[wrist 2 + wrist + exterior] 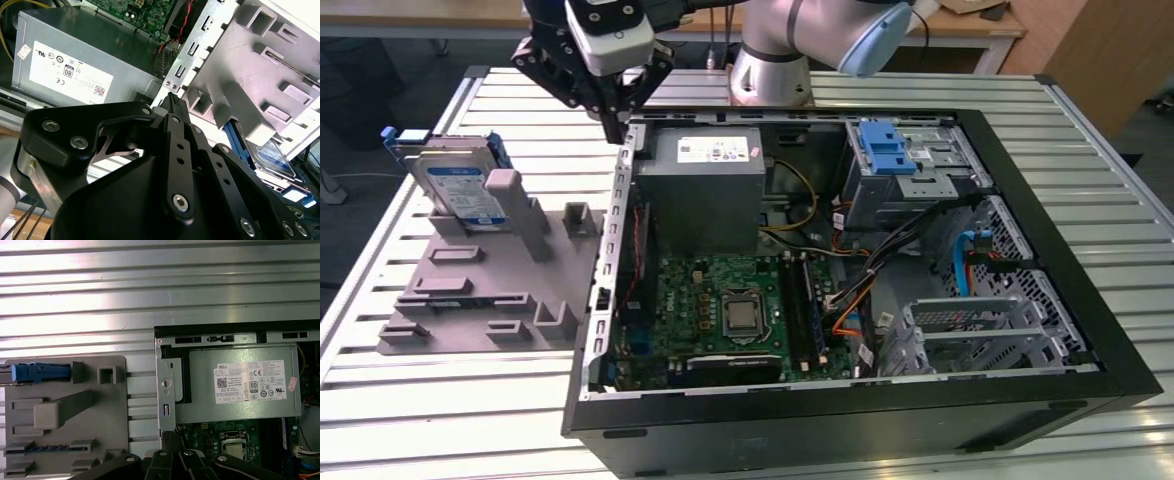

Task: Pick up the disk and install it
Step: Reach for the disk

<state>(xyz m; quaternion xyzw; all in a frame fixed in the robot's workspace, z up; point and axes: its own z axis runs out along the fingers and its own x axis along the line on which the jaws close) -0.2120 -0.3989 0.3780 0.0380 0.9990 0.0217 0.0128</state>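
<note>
The disk (460, 190) stands on edge in a slot at the back of a grey plastic fixture (480, 290), left of the open computer case (854, 400) in the exterior view. It is silver with a white-and-blue label and a blue bracket. In the first wrist view its blue bracket edge (35, 372) shows from above. My gripper (614, 128) hangs above the case's back left corner, to the disk's right and apart from it. Its black fingers (172, 107) meet at the tips with nothing between them, so it is shut.
Inside the case sit a grey power supply box (707, 180), a green motherboard (734, 310), a silver cage with a blue latch (901, 150) and a lower metal cage (974, 320). Everything rests on a slatted metal table (454, 420).
</note>
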